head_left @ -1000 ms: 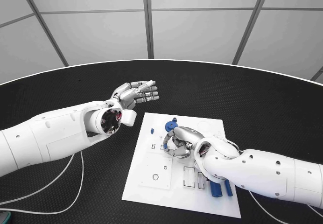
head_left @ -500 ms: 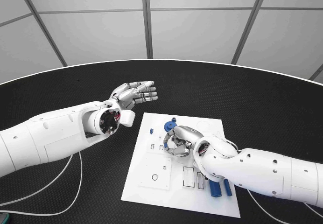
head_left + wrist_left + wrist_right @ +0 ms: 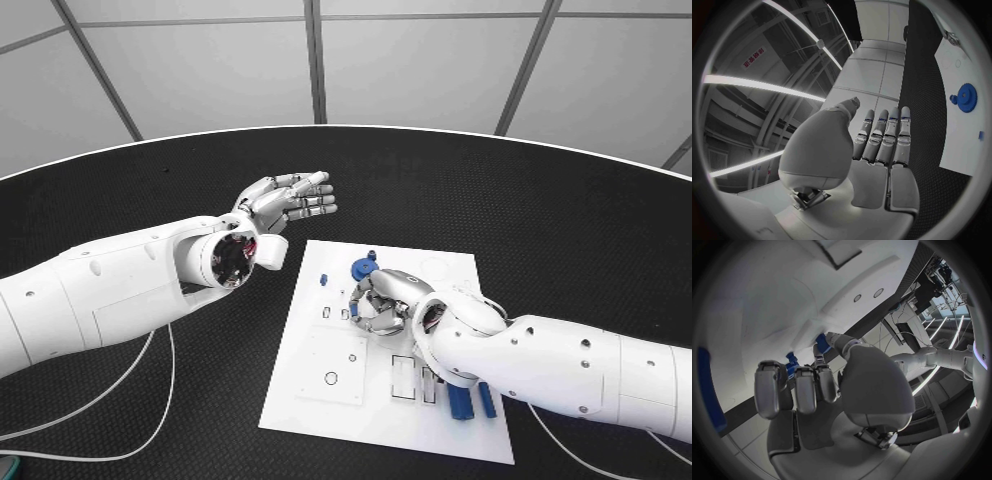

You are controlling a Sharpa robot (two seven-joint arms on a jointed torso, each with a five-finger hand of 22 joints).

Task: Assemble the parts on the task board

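We see the white task board lying in the middle of the black table. Our right hand is held above the board's middle, fingers curled in; in the right wrist view the thumb and a fingertip hold a small blue part above the board's surface, with another bit of blue by the other fingers, though we cannot tell whether these are one piece or two. Just beyond that hand, toward the far end of the board, a blue gear stands on the plate, and a tiny blue piece sits to its left. Two blue bars lie side by side at the board's near right. Our left hand hangs over the table, left of and beyond the board, fingers straight and together, holding nothing.
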